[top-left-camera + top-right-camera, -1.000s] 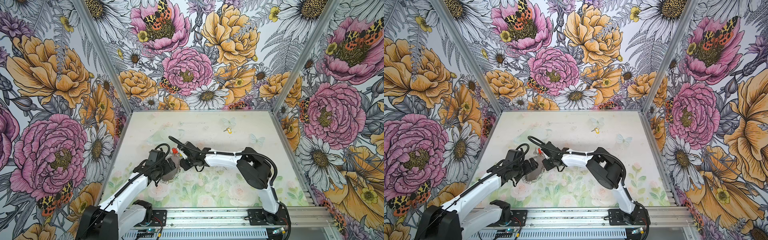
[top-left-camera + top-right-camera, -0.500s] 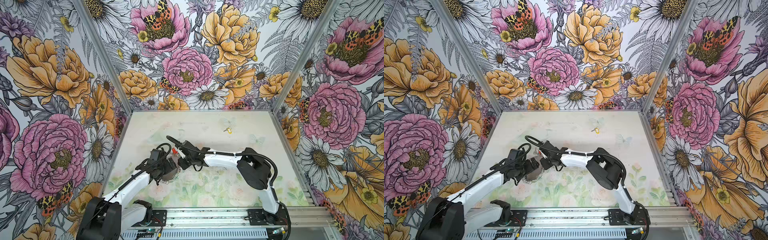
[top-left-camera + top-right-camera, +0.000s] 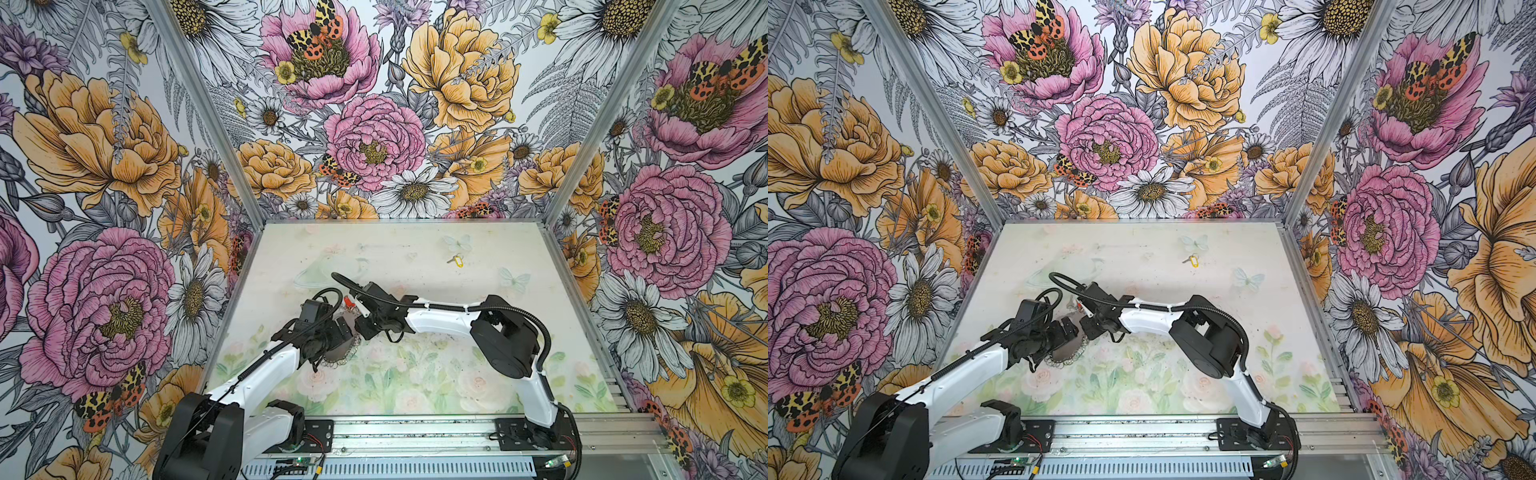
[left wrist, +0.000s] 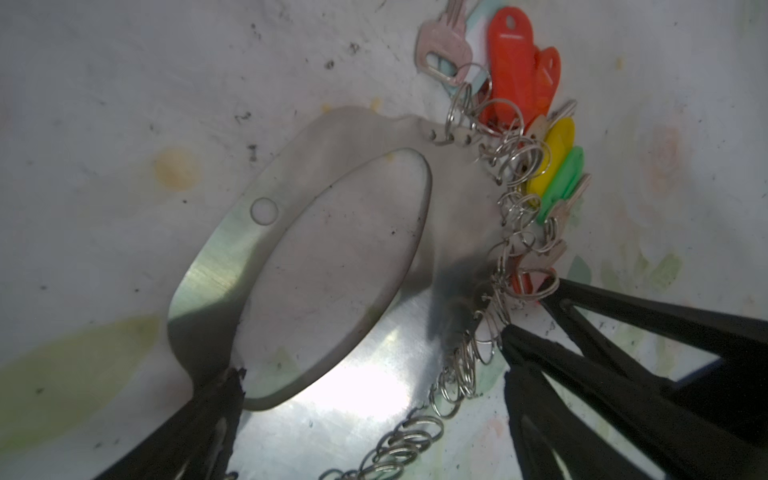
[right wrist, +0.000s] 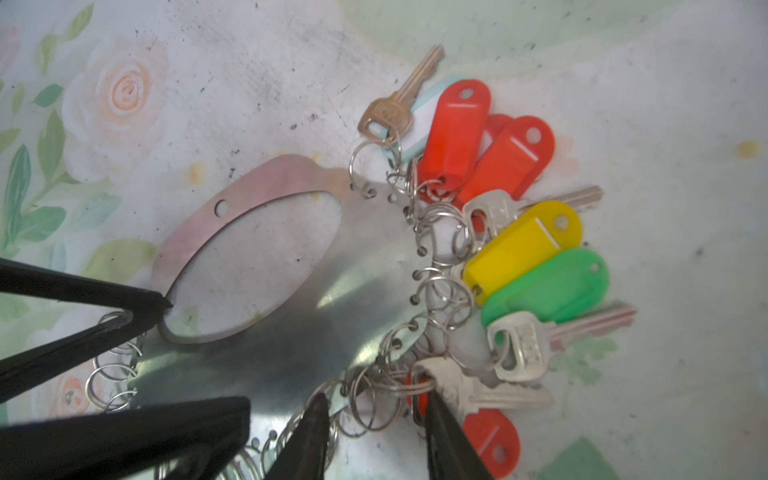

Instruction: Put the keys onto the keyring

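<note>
**Hoop steadied while one key lies loose**

The left hand (image 5: 205,353), spread wide open, straddles the keyring (image 5: 365,266) lying flat on the desk (image 3: 407,249), apparently to steady it. The right hand (image 5: 376,397) has its fingers apart around a ringed silver key (image 5: 486,395) and clamps nothing evident. The loose yellow-tagged key (image 3: 457,261) lies well apart, far back right.

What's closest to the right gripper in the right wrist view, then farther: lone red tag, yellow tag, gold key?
1. Lone red tag, right beside the right gripper.
2. Yellow tag, beside the green tag.
3. Gold key, beyond the red pair.
</note>
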{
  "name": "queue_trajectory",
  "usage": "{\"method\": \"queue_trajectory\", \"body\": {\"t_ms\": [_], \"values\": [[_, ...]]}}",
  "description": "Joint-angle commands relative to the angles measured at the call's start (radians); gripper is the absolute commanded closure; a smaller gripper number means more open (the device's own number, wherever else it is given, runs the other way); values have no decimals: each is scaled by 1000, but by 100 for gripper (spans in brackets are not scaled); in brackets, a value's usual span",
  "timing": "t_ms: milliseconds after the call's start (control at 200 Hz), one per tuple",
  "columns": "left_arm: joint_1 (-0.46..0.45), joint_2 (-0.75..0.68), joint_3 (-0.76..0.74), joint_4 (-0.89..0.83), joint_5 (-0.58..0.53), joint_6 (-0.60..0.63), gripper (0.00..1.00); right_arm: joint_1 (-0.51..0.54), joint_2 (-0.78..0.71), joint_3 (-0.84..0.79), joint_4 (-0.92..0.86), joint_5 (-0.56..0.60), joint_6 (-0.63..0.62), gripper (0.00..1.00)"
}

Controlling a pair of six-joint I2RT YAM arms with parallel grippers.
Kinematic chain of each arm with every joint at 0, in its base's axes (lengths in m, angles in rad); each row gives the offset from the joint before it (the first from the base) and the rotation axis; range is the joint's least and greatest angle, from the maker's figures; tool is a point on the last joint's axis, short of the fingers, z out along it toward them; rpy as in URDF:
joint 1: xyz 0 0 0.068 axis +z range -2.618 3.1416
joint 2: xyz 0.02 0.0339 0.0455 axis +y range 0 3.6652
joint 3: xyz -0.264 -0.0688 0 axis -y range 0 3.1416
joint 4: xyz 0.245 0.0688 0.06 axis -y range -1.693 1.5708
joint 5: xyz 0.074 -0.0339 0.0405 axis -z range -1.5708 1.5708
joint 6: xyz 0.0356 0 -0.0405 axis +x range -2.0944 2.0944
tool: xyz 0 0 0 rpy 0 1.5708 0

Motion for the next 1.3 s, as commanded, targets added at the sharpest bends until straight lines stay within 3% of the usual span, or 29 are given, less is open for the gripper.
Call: {"method": "queue_trajectory", "body": {"t_ms": [0,420,746,1026,1296], "values": [[6,5,-25,8,8,-17,1,7,29,40,-1,23,-9,62],[6,2,-34,9,11,-14,1,6,19,46,-11,48,0,75],[9,5,-30,8,14,-12,1,19,-3,31,-10,11,-29,65],[11,-1,-25,0,13,-8,1,24,30,39,-23,51,-32,65],[11,-6,-27,0,17,-11,1,23,29,52,-38,95,-31,72]]}}
